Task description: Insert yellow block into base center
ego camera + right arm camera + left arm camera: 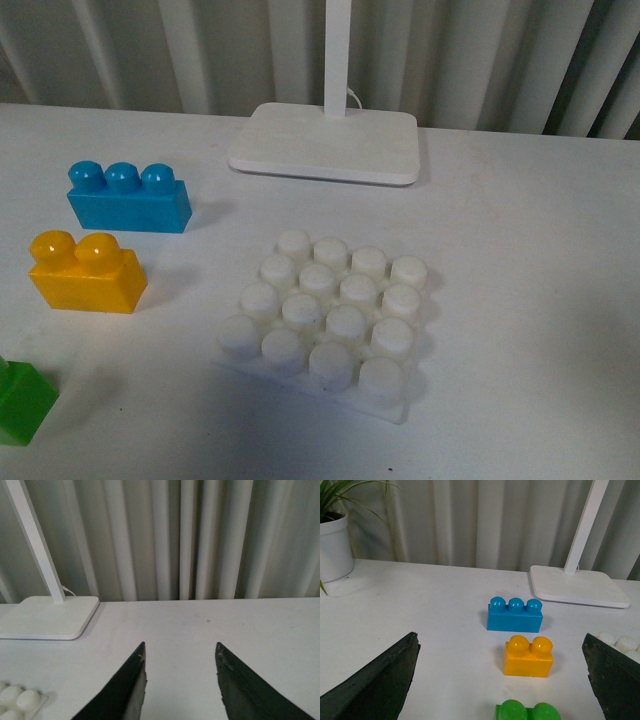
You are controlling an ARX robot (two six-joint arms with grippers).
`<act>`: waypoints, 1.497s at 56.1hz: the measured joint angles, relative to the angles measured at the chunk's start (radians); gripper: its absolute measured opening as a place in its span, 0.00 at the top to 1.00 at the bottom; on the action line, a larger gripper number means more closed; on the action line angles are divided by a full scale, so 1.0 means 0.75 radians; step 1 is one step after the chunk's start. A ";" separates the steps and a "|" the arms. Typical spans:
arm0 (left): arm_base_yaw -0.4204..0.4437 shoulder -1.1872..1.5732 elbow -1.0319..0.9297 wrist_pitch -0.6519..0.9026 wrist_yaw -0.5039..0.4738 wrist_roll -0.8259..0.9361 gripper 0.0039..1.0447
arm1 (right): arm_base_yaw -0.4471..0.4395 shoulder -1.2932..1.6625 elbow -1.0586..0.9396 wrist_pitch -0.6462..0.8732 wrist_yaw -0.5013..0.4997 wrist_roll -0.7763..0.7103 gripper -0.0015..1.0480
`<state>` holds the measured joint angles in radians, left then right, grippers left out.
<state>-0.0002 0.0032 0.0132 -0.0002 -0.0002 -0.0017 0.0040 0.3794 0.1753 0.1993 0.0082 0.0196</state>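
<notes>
Yellow block sits studs-up nr the tabletop's left edge, well apart from the base. Base lies mid-tabletop toward the near edge, all studs bare. Blue brick is just behind the yellow block, green brick at the near-left corner, lamp stand by the far edge. L gripper is spread wide, holding nothing, facing the bricks. R gripper is also parted and empty, over bare tabletop.

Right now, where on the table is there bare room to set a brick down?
Bare table right of the studded base, and between base and lamp stand. Crowded at left: blue brick, yellow block, green brick.
</notes>
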 joint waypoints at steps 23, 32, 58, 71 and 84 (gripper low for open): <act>0.000 0.000 0.000 0.000 0.000 0.000 0.06 | -0.003 -0.185 -0.145 -0.034 -0.011 -0.021 0.99; 0.000 0.000 0.000 0.000 0.000 0.000 0.06 | -0.003 -0.260 -0.176 -0.078 -0.011 -0.021 0.99; 0.000 0.000 0.000 0.000 0.000 0.000 0.06 | -0.004 -0.500 -0.225 -0.266 -0.012 -0.024 0.98; 0.000 0.000 0.000 0.000 0.000 0.000 0.06 | -0.004 -0.500 -0.225 -0.266 -0.012 -0.024 0.59; -0.006 0.154 0.055 -0.023 -0.025 -0.050 0.06 | -0.004 -0.500 -0.225 -0.266 -0.012 -0.024 0.20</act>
<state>-0.0048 0.1184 0.0547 -0.0174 -0.0189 -0.0391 0.0013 0.0044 0.0063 0.0002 -0.0010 0.0017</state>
